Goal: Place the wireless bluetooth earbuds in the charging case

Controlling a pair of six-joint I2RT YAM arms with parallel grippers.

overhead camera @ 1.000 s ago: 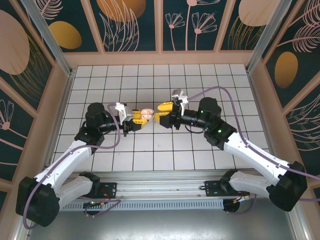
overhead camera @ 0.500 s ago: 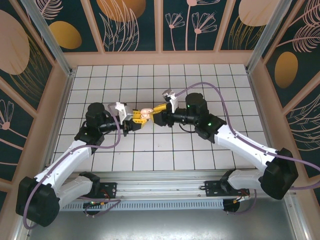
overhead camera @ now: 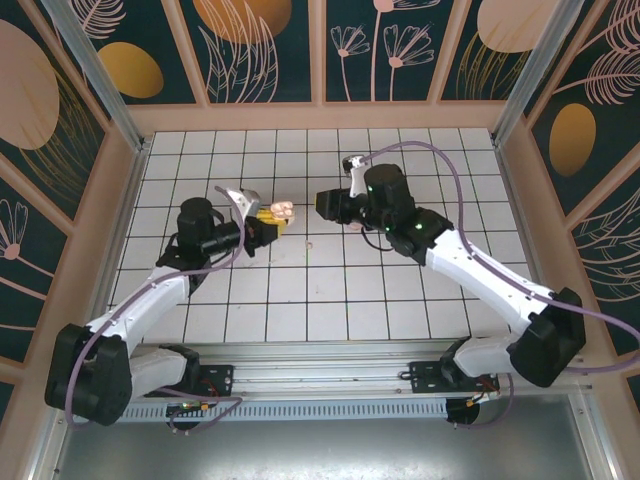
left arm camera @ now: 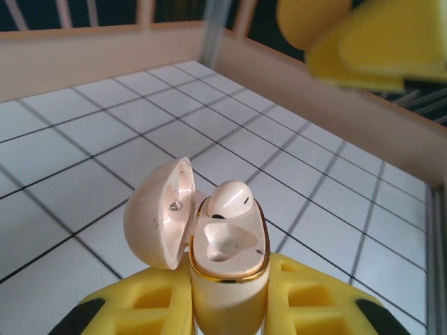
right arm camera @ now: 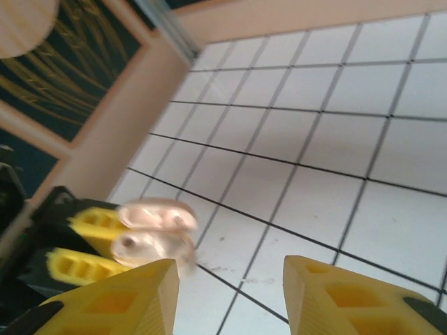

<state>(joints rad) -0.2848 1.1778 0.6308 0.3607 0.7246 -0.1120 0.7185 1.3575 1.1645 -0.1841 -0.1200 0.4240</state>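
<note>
Backed off, the right fingers (right arm camera: 129, 300) spread empty; left fingers (left arm camera: 143, 307) clamp the open charging case (left arm camera: 227, 289).

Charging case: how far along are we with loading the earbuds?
Done: one tiny pale pink-white earbud sits in the open, round salmon-pink plastic charging case. In hand: the left gripper clamps that case. Left: its second pocket looks empty and the right gripper has its jaws open, holding nothing, so one earbud remains to insert.
</note>
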